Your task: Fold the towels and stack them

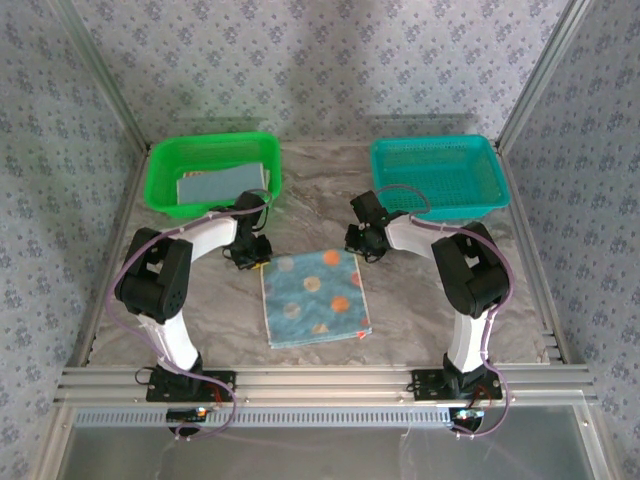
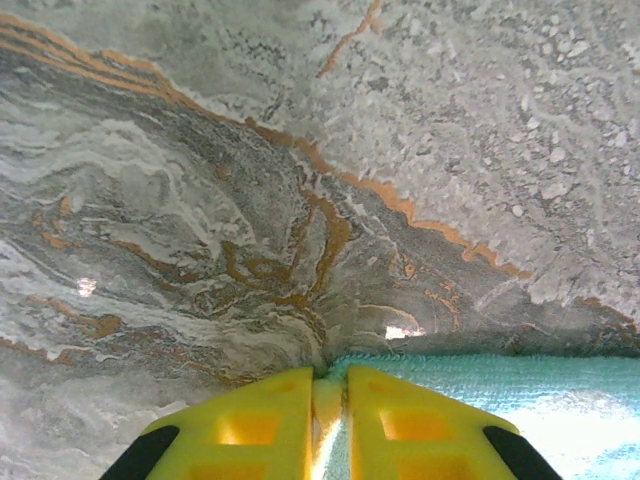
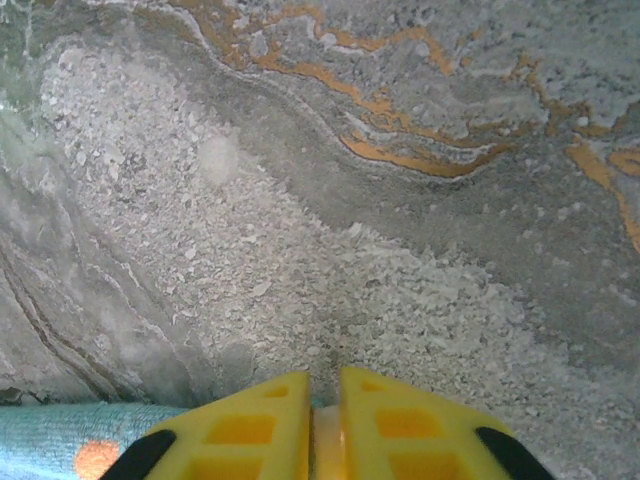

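The light blue towel with orange-yellow spots (image 1: 315,297) lies spread flat on the marble table, between the two arms. My left gripper (image 1: 255,255) sits at its far left corner. In the left wrist view that gripper (image 2: 328,385) is shut, with the towel's teal edge (image 2: 500,390) pinched between its yellow fingers. My right gripper (image 1: 360,245) is at the far right corner. Seen from the right wrist, this gripper (image 3: 325,385) is shut on a sliver of the towel (image 3: 50,430). Folded cloth (image 1: 220,185), blue-grey, lies in the green basket; its pattern is hard to make out.
The green mesh basket (image 1: 165,165) stands at the back left and a teal mesh basket (image 1: 490,170) at the back right. Aluminium frame rails (image 1: 320,378) border the near edge and the sides. Bare marble (image 1: 420,310) flanks the towel.
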Action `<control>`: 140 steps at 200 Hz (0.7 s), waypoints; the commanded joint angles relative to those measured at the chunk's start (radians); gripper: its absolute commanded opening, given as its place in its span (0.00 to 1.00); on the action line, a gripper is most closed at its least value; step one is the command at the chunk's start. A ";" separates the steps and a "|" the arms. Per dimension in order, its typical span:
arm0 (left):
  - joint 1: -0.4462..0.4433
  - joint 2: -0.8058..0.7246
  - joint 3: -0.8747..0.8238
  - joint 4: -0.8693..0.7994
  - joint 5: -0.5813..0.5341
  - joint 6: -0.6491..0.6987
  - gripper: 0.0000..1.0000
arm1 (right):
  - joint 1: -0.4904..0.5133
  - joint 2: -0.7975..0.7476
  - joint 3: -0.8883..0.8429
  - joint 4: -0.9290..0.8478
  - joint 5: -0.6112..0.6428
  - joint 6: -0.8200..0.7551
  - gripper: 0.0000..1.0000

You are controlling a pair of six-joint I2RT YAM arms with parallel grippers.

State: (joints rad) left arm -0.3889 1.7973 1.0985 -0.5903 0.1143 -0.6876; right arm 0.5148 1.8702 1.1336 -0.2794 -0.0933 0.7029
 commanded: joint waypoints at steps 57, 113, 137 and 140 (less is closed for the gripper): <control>-0.036 -0.014 0.028 0.015 0.040 0.030 0.00 | -0.029 -0.076 -0.016 0.022 -0.005 -0.046 0.00; -0.036 -0.061 0.101 -0.035 0.019 0.077 0.00 | -0.051 -0.122 -0.005 0.039 -0.038 -0.115 0.00; -0.035 -0.094 0.100 -0.035 0.008 0.097 0.00 | -0.054 -0.149 -0.023 0.052 -0.039 -0.121 0.00; -0.036 -0.100 0.098 -0.034 0.007 0.099 0.00 | -0.054 -0.152 -0.027 0.056 -0.039 -0.122 0.00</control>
State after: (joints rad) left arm -0.4210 1.7611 1.1736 -0.5941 0.1402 -0.6296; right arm 0.4660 1.7645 1.1225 -0.2390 -0.1200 0.6136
